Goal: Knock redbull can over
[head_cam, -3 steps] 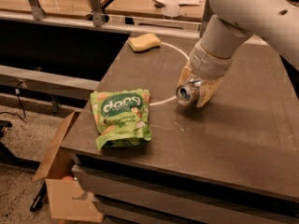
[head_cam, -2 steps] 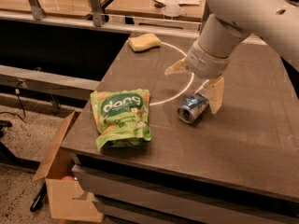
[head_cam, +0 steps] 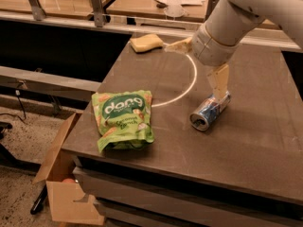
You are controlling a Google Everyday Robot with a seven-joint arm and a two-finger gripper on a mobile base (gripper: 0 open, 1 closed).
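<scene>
Redbull can [head_cam: 209, 111] lies on its side near the middle of the worktop [head_cam: 265, 141], its open-top end facing the front-left corner and its base toward the back-right; judged as knocked over, task requirement met. The gripper [head_cam: 195, 71] sits above and behind the can, fingers spread wide: one points toward the back-left corner, the other hangs down with its tip at the can's rear end; contact there cannot be confirmed. Handling assessment: thin metal shell, probably light, stiff along its length but easily dented, smooth and slippery, and free to roll while lying down. Any hold is best taken across the round body at mid-length; a nudge on the side will set it rolling. Clearance: broad bare surface lies toward the right and front edges, so a short roll should stay aboard. Green snack bag [head_cam: 124, 121] lies by the front-left corner, well apart; yellow sponge [head_cam: 147, 42] sits at the back-left corner.
</scene>
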